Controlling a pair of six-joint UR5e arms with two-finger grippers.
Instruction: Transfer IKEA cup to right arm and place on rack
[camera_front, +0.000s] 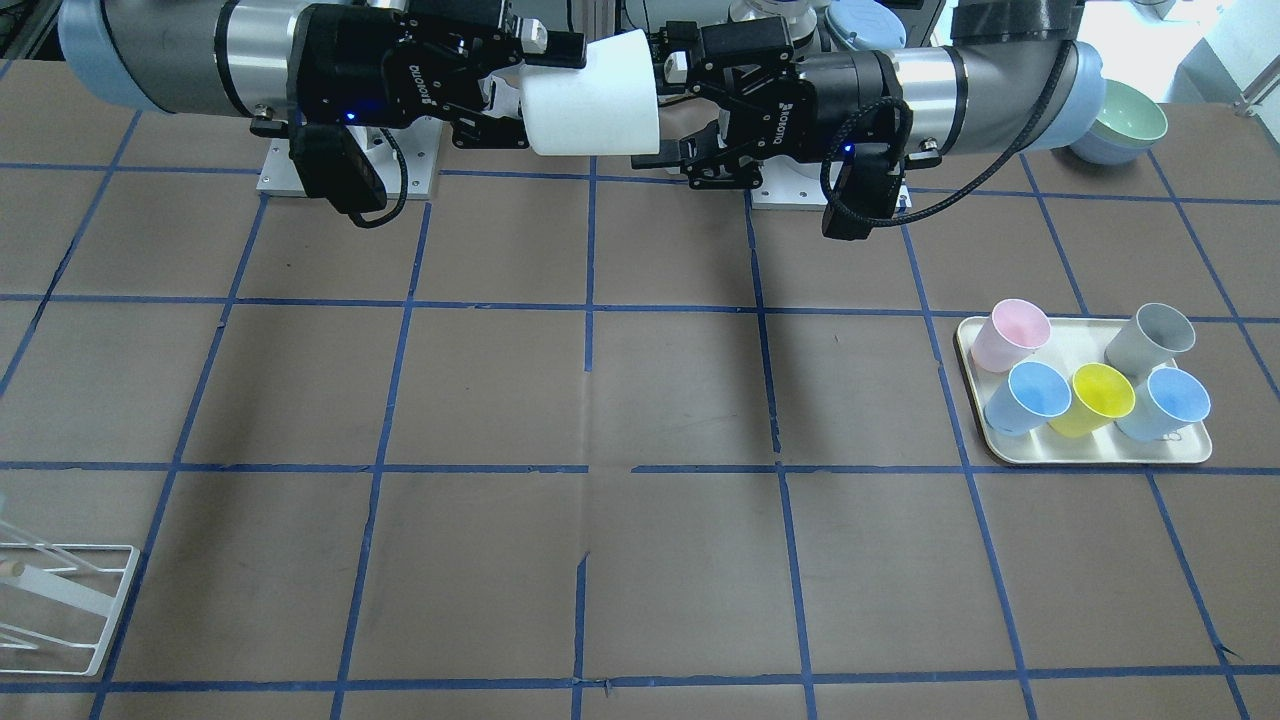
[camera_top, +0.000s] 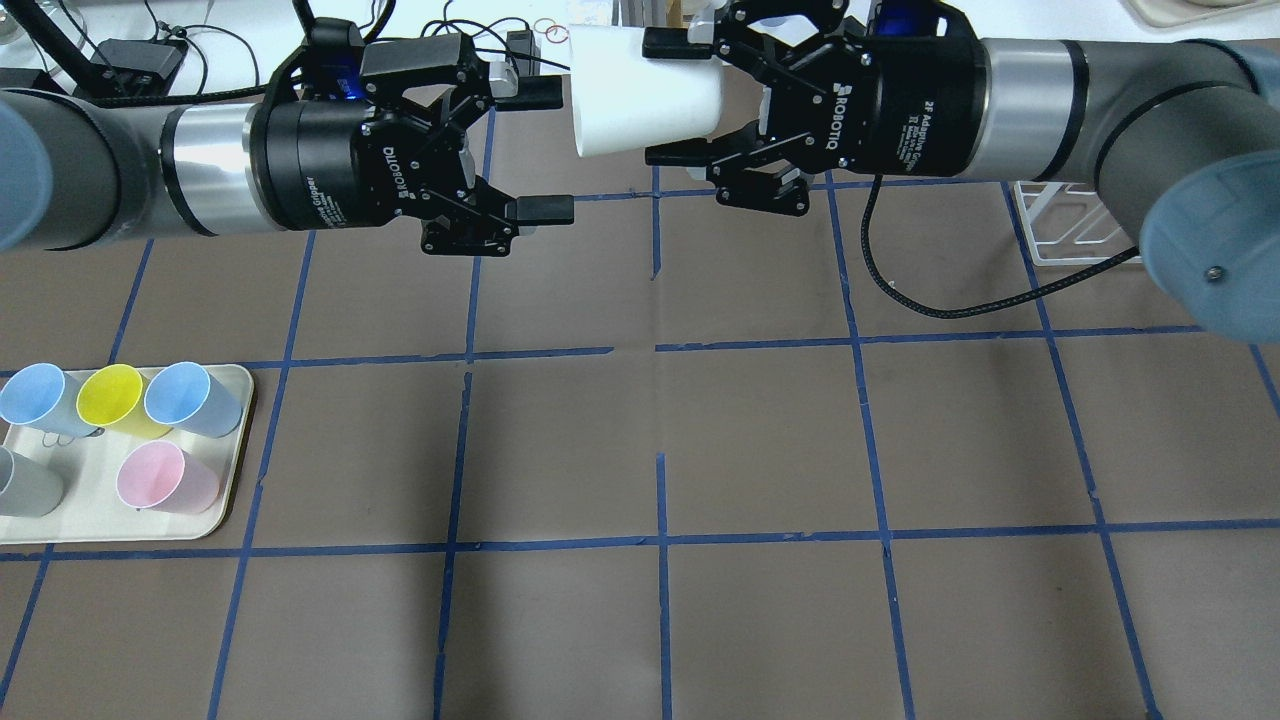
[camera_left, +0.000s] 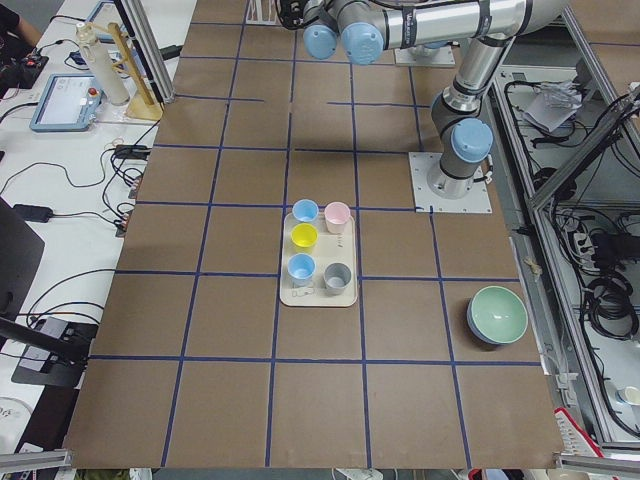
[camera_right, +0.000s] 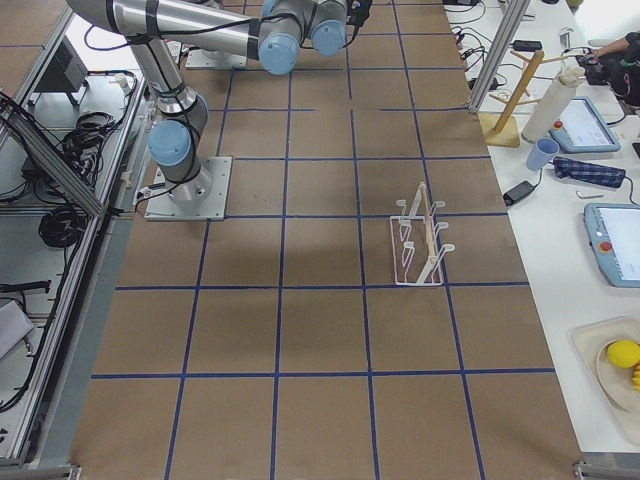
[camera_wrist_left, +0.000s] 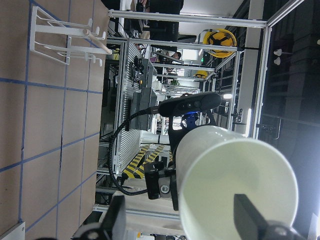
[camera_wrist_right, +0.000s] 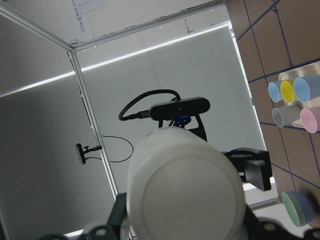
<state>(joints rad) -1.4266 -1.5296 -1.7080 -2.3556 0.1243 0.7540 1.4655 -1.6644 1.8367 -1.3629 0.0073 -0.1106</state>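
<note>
Brown paper gridded with blue tape covers the table (camera_top: 760, 440), and at its twelve o'clock edge in the overhead view we find both arms meeting in mid-air. We judge the transfer all but finished. The IKEA cup (camera_top: 635, 95) lies sideways above the table, its narrow base end pinched by the right gripper (camera_top: 655, 100). The left gripper (camera_top: 558, 152) has its fingers spread wider than the cup's rim and grips nothing.

What remains, as we see it, is for the left arm to back away and for the right arm to carry the cup to the rack (camera_top: 1065, 228) at about two o'clock.

We read "ROBOTIQ" on both grippers and "2F Adaptive Gripper" on the right wrist collar. We find no marking on the cup, but small dark ones on the cream tray (camera_top: 90, 520) at eight o'clock.
</note>
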